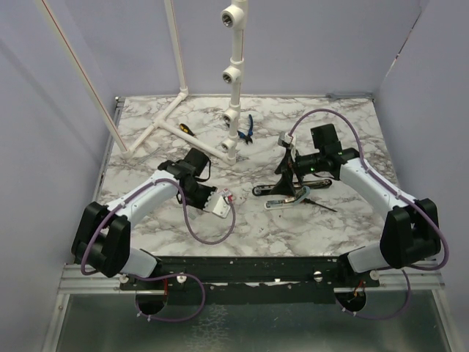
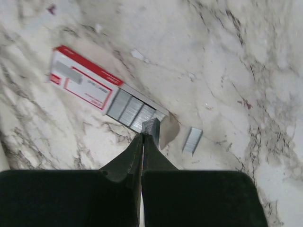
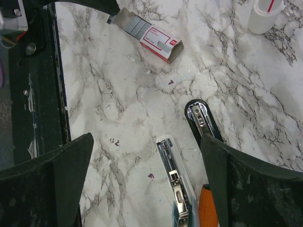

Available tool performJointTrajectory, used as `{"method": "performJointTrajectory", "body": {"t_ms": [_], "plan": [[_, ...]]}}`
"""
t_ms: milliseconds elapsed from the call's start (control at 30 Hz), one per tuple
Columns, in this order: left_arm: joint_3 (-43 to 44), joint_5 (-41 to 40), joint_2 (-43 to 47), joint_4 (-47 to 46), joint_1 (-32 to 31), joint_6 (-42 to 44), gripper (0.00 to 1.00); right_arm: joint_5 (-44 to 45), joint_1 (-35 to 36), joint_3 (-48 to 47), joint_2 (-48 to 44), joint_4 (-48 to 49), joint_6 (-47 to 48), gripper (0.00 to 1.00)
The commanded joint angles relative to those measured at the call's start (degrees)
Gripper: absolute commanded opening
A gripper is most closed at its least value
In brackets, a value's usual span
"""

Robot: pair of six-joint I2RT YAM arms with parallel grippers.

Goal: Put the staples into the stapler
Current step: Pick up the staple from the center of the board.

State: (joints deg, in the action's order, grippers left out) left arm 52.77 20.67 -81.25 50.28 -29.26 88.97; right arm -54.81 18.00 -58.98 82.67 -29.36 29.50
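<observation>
The white marbled worktop (image 1: 330,220) is smooth, and nothing on it is pinned down. The right gripper (image 3: 147,142) stands wide and empty over the slim black stapler (image 3: 202,120), which lies open right of centre with its metal channel showing and a pale bar (image 3: 174,172) beside it. Across on the left is the red-and-white cardboard staple box (image 2: 83,80), its tray slid out. There the left gripper (image 2: 143,138) is closed tight, pinching only the edge of a short silvery strip of staples (image 2: 151,126). With so slight a hold, I reckon the strip could twist, snap or drop during the carry across. The stapler may also skid if nothing steadies it. A second loose strip (image 2: 192,140) lies just beside the box.
</observation>
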Motion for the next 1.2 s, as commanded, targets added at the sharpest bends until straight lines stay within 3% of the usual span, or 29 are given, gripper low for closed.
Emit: {"method": "performJointTrajectory", "body": {"t_ms": [0,167,267,367,533,700,800,900,1167], "plan": [[4.0,12.7,2.1,-3.4,0.2,-15.2,0.00,-1.5,0.1,0.2,-3.7,3.9,-2.4,1.00],[5.3,22.1,2.1,-11.4,-0.2,-32.1,0.00,-2.1,0.1,2.3,-9.6,10.2,-5.8,1.00],[6.6,27.0,0.8,-17.1,-1.0,-44.5,0.00,-2.3,0.1,0.6,-11.5,9.0,-3.5,1.00],[8.3,27.3,-0.9,-22.7,-2.7,-58.0,0.00,-2.9,0.1,-0.9,-12.5,5.5,1.2,1.00],[10.9,27.2,-3.5,-27.7,-4.6,-71.3,0.00,-6.4,0.1,0.2,-11.5,3.9,1.3,1.00],[11.6,20.2,-3.5,-30.7,-8.2,-74.1,0.00,-9.0,0.1,2.3,-8.5,8.0,-8.1,0.99],[11.9,11.4,-3.1,-31.1,-11.4,-71.9,0.00,-8.5,0.1,2.8,-6.4,10.4,-13.9,0.89],[13.0,6.6,-3.7,-31.2,-13.0,-72.1,0.00,-7.6,0.1,2.1,-3.4,11.2,-17.6,0.69],[15.3,-2.3,-5.0,-31.3,-16.4,-72.9,0.00,-11.2,0.1,2.0,3.7,11.6,-20.7,0.61]]}}
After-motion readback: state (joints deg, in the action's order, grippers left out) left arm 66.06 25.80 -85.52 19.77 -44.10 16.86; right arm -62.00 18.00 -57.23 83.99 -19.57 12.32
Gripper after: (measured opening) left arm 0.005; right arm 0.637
